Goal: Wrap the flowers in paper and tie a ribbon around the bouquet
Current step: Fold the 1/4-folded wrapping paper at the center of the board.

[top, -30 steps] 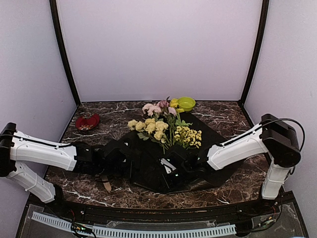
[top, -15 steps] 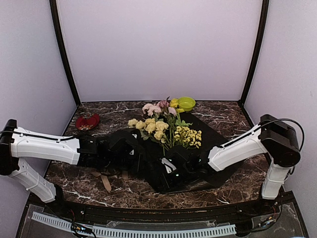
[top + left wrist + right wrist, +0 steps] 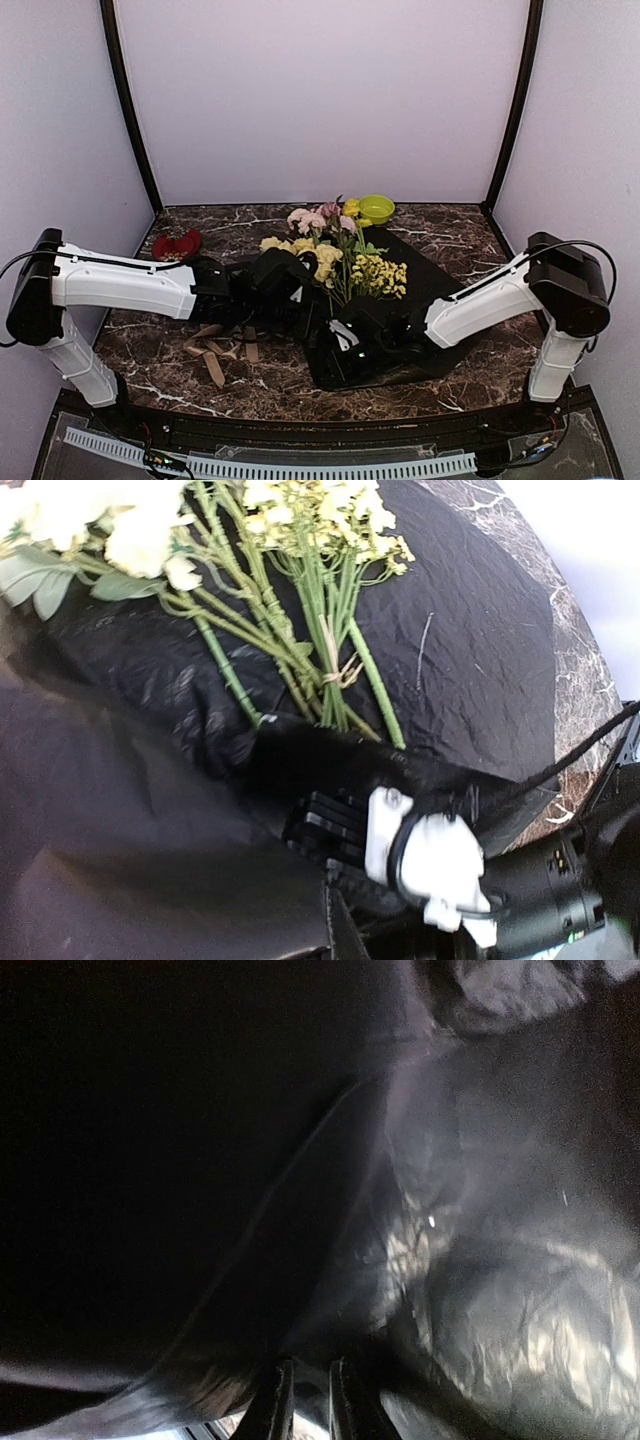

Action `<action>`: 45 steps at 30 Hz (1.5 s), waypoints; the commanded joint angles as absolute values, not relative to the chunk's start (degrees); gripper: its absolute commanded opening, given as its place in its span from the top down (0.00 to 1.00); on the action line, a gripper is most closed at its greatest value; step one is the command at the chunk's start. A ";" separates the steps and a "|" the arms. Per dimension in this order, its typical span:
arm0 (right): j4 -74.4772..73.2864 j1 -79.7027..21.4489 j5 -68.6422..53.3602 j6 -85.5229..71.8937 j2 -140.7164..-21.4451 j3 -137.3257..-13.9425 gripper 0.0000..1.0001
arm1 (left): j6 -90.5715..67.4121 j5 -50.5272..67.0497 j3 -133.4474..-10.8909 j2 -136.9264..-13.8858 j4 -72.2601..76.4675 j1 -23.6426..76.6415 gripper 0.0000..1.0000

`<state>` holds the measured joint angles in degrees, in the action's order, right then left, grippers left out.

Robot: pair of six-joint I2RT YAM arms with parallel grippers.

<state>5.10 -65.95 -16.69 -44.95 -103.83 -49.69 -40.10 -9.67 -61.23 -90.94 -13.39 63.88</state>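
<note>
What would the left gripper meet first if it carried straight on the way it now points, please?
Probably the stems of the flowers, lying on the paper just ahead of the left gripper; depth is unclear.

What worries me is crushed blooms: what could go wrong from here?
The left claw holds a paper flap raised beside the flowers; folded down hard, it could flatten the blooms or shove the stems askew. The right claw is part open on the paper near the stem ends; a tug from the left might pull it away. The ribbon lies loosely bunched beside the left arm, which could snag it.
</note>
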 commanded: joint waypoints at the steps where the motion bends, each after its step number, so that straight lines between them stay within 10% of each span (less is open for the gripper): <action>1: 3.23 -66.09 -16.84 -45.68 -101.11 -47.01 0.86 | -37.98 -7.03 -65.21 -93.66 -12.45 62.56 1.00; 16: 5.85 -67.31 -6.67 -46.49 -88.08 -41.62 0.81 | -37.24 -3.25 -68.84 -102.43 -10.24 61.08 1.00; 28: 2.93 -75.86 11.58 -46.88 -90.76 -46.31 0.41 | -37.40 -1.92 -70.00 -103.23 -9.38 60.73 1.00; 45: 0.92 -77.32 16.14 -44.88 -100.69 -54.17 0.46 | -37.19 -2.00 -69.87 -103.45 -9.91 60.55 1.00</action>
